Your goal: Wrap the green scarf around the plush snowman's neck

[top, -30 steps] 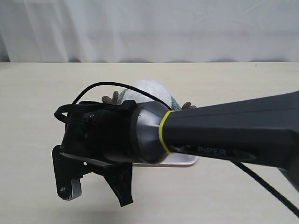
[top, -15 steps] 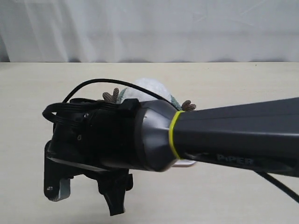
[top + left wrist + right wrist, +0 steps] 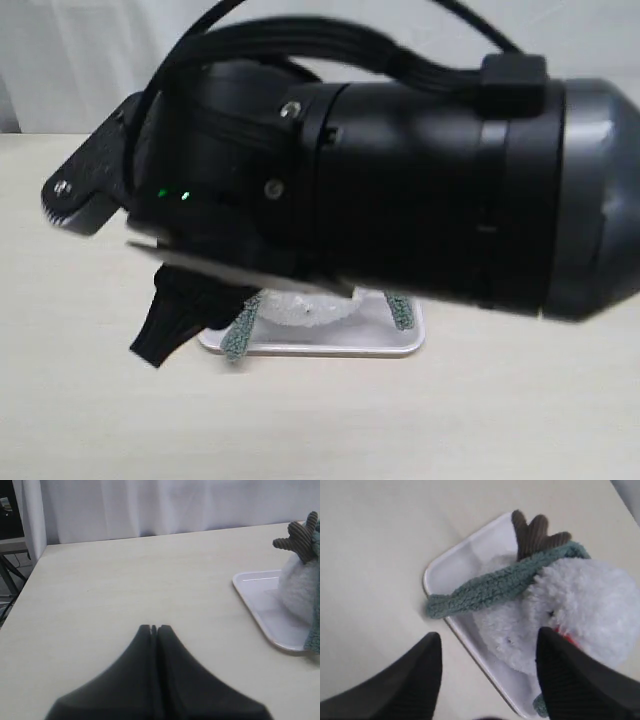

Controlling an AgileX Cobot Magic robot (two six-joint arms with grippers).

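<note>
- Sitting high over the bare tabletop (image 3: 100, 580), the left gripper (image 3: 154, 629) is squeezed tight shut. Nothing is between its two black jaws.
- The white tray (image 3: 330, 347) lies flat out on the middle part of the tabletop, away from the back edge. It is well apart from the left gripper.
- The plush snowman (image 3: 590, 595) is in the tray. Its fluffy white body fills most of it.
- One brown twig arm (image 3: 535, 532) sticks out beside the neck, and a bit of the orange nose (image 3: 566, 636) peeks out.
- The green scarf (image 3: 505, 582) goes around the snowman's neck, between the two white balls.
- One scarf end hangs over the tray's front left corner. The other end lies near the tray's right edge.
- The right arm (image 3: 400, 180) is big and black and fills most of the exterior view. It hides the top of the snowman. Two tiny green lights (image 3: 172, 194) glow on it.
- The right gripper (image 3: 489, 635) is above the snowman with its two fingers (image 3: 415, 680) spread wide apart. It holds nothing, and the scarf is let go.
</note>
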